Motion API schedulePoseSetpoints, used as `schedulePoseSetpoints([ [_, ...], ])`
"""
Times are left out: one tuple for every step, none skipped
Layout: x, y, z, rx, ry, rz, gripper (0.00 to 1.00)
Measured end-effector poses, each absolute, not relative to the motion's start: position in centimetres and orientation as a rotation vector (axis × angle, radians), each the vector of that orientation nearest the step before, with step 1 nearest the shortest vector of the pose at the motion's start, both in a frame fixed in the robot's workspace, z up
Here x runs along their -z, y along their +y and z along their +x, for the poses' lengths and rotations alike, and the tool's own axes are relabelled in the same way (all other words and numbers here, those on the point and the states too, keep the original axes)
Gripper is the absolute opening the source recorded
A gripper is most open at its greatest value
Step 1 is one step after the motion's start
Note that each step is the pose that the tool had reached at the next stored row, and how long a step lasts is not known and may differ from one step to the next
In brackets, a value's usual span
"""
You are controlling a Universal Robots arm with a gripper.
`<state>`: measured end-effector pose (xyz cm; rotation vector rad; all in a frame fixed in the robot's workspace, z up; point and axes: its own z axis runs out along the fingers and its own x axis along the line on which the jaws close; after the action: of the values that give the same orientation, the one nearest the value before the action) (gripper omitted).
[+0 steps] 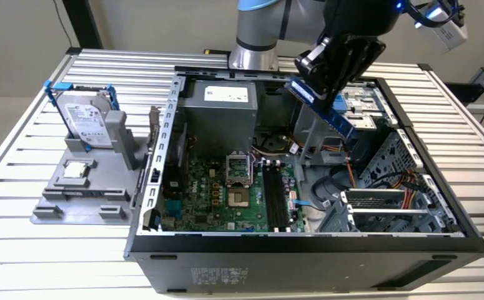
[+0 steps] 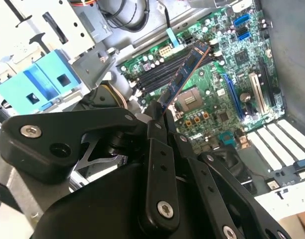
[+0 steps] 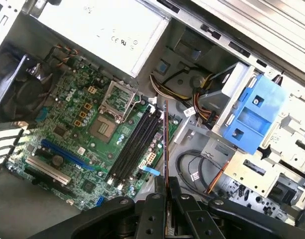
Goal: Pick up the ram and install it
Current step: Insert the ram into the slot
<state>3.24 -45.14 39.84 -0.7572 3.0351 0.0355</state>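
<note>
Gripper (image 1: 318, 80) clamped shut around the middle of the ram (image 1: 335, 115), stick held tilted above the open computer case (image 1: 168, 125), over the motherboard's (image 1: 225, 200) black memory slots (image 1: 276, 194) and apart from them. Nearby inside the case: silver power supply (image 1: 221, 103), processor socket (image 1: 237, 165), cables (image 3: 192, 94), blue drive bracket (image 3: 252, 112). Outside, toward the exterior view's left, grey stand (image 1: 83, 197) on the slatted table (image 1: 25, 250), bearing an upright hard drive (image 1: 87, 115) and a flat processor chip (image 1: 75, 169).

Ram (image 1: 328, 111): one long, thin, flat blue stick with dark chips. Held aloft and tilted, its middle pinched in the tool (image 2: 160, 113), one end slanting down over the open computer case (image 1: 308, 244), clear of the black slots (image 3: 135, 147) on its green board.
</note>
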Motion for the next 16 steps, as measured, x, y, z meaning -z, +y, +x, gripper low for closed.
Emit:
schedulePoseSetpoints([
  [-39.84,-45.14,3.25,-0.035,3.039,-0.741,0.00],
  [-39.84,-45.15,3.25,-0.035,3.043,-0.725,0.00],
  [-39.84,-45.16,3.25,-0.035,3.046,-0.711,0.00],
  [-39.83,-45.17,3.25,-0.035,3.049,-0.696,0.00],
  [-39.84,-45.19,3.25,-0.035,3.052,-0.682,0.00],
  [-39.83,-45.20,3.25,-0.035,3.056,-0.667,0.00],
  [-39.84,-45.20,3.25,-0.035,3.059,-0.650,0.00],
  [-39.84,-45.20,3.25,-0.035,3.063,-0.633,0.00],
  [-39.84,-45.21,3.25,-0.034,3.066,-0.613,0.00],
  [-39.84,-45.21,3.24,-0.034,3.070,-0.594,0.00],
  [-39.84,-45.21,3.24,-0.034,3.074,-0.574,0.00],
  [-39.84,-45.21,3.25,-0.034,3.077,-0.553,0.00],
  [-39.84,-45.21,3.25,-0.034,3.081,-0.533,0.00],
  [-39.84,-45.22,3.24,-0.034,3.084,-0.511,0.00],
  [-39.84,-45.22,3.24,-0.033,3.087,-0.493,0.00],
  [-39.83,-45.21,3.24,-0.033,3.090,-0.472,0.00],
])
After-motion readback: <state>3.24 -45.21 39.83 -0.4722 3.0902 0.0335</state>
